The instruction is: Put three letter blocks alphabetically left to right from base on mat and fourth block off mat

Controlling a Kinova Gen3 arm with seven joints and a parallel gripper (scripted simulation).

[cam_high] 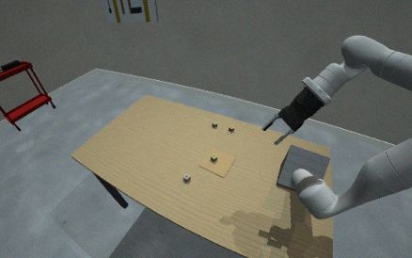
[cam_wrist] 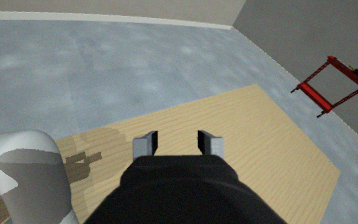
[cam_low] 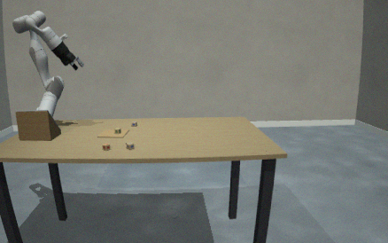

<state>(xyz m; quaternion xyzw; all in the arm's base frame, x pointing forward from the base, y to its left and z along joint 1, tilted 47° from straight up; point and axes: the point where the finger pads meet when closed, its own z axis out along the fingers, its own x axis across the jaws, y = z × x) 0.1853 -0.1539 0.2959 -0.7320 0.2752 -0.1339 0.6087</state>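
The claw (cam_high: 278,133) is held high above the near end of the surface (cam_high: 141,137), its fingers spread wide with nothing between them. One block (cam_high: 213,158), green-tinted on top, is seen resting on the mat (cam_high: 225,166), while three others lie off it: a blue-tinted block (cam_high: 187,178) just beyond one mat corner, and a grey block (cam_high: 214,124) beside an orange block (cam_high: 230,128) farther away on the other side. The letters cannot be read at this size, so which block is the blank one cannot be told; a wrong block could be carried onto the mat if identity is guessed. Since the blocks are small, a slightly offset descent is judged likely to knock one over or roll it, so that its letter is lost from the top. The thin mat could be dragged or rucked if a fingertip is lowered too far beside the block already on it. Letter orientation could also be spoiled if a block is twisted during release.
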